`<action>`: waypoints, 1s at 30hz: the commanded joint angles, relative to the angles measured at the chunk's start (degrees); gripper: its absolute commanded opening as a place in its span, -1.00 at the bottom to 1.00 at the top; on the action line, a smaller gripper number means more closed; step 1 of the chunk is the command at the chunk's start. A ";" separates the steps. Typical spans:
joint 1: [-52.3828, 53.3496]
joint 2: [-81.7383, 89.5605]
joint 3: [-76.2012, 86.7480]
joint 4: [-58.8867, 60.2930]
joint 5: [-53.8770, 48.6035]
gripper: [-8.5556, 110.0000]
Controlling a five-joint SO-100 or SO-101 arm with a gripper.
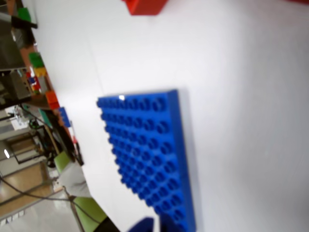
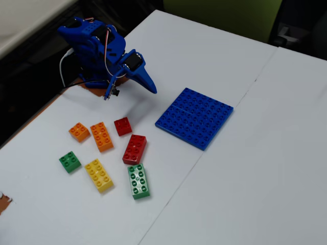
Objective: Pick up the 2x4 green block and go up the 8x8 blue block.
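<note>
In the fixed view the 2x4 green block (image 2: 138,181) lies flat on the white table at the near end of the brick group. The 8x8 blue block (image 2: 195,117) lies flat to the right of the bricks; it also shows in the wrist view (image 1: 149,154). The blue arm is folded at the table's far left. My gripper (image 2: 149,86) hangs low above the table, left of the blue plate and far from the green block. Its jaws look shut and empty. In the wrist view only a blue jaw tip shows at the bottom edge, and the green block is out of view.
Near the green block lie a yellow 2x4 brick (image 2: 98,175), a red 2x4 brick (image 2: 134,149), a small red brick (image 2: 122,126), an orange 2x4 brick (image 2: 101,136), a small orange brick (image 2: 79,131) and a small green 2x2 brick (image 2: 70,162). A table seam runs diagonally past the plate.
</note>
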 commanded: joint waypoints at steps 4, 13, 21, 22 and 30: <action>-0.62 2.37 2.46 -8.96 -31.29 -0.85; -2.20 2.37 2.46 -11.87 -66.36 -0.85; -1.14 2.37 2.11 -8.26 -79.19 -0.83; -0.97 2.37 1.76 -8.26 -79.72 -0.83; 3.87 -33.40 -30.67 3.34 -81.39 -0.84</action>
